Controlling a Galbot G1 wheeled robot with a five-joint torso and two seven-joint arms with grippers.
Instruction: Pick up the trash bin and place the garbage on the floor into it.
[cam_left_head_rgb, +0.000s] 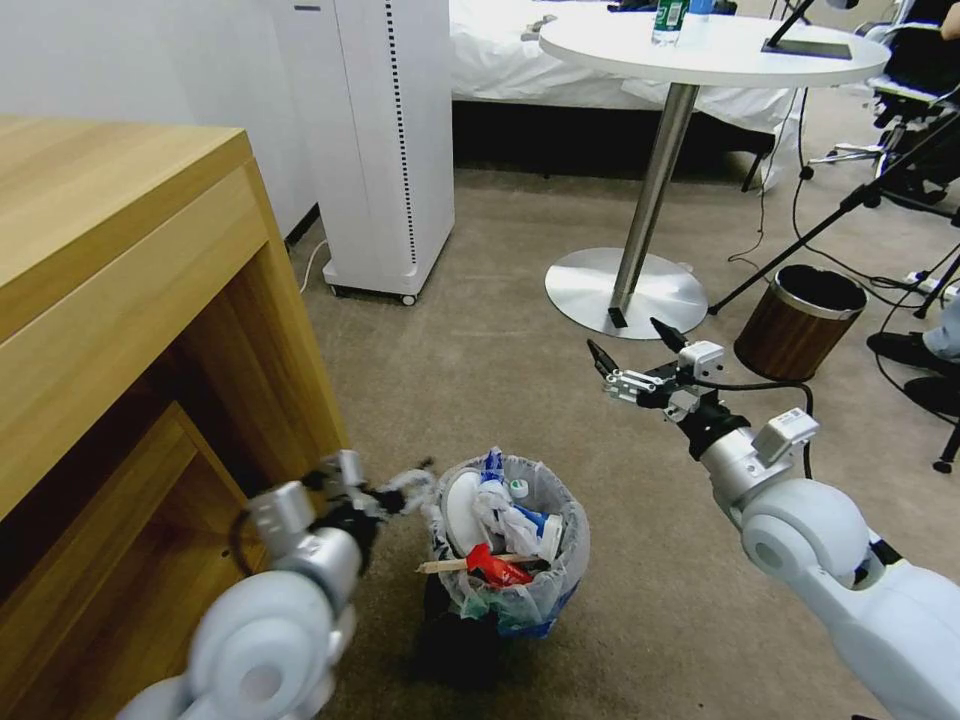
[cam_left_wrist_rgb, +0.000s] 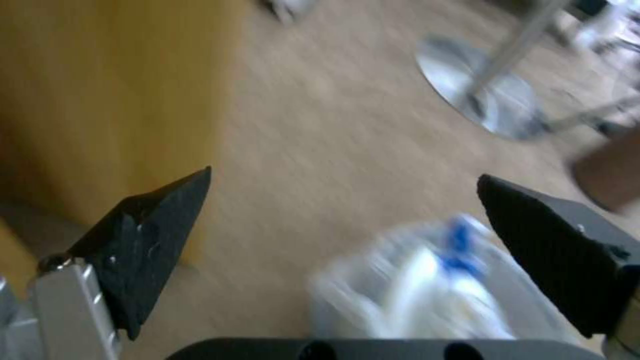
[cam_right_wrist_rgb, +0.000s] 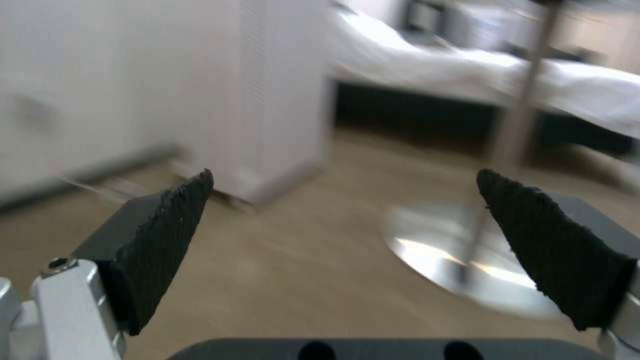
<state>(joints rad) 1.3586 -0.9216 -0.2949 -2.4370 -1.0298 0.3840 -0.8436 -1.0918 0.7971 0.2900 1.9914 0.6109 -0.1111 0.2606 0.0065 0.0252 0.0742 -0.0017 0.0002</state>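
Note:
The trash bin (cam_left_head_rgb: 565, 580), lined with a crinkled clear bag, stands on the beige floor (cam_left_head_rgb: 480, 370) close in front of me. The garbage (cam_left_head_rgb: 497, 528) is piled inside it: a white slipper, crumpled white paper, a blue-white carton, a red wrapper and a thin wooden stick. My left gripper (cam_left_head_rgb: 415, 487) hovers just beside the bin's left rim, open and holding nothing. The left wrist view shows its fingers (cam_left_wrist_rgb: 143, 245) spread wide, with the bin (cam_left_wrist_rgb: 427, 295) blurred beneath them. My right gripper (cam_left_head_rgb: 622, 335) hangs open in the air to the bin's right, farther off, empty too (cam_right_wrist_rgb: 343, 185).
A wooden desk (cam_left_head_rgb: 110, 300) stands close on the left. A white cabinet on castors (cam_left_head_rgb: 385, 140) is behind it. A round table's metal foot (cam_left_head_rgb: 625, 290), a brown wood-look bin (cam_left_head_rgb: 800, 320), tripod legs and cables crowd the right. Open carpet lies between.

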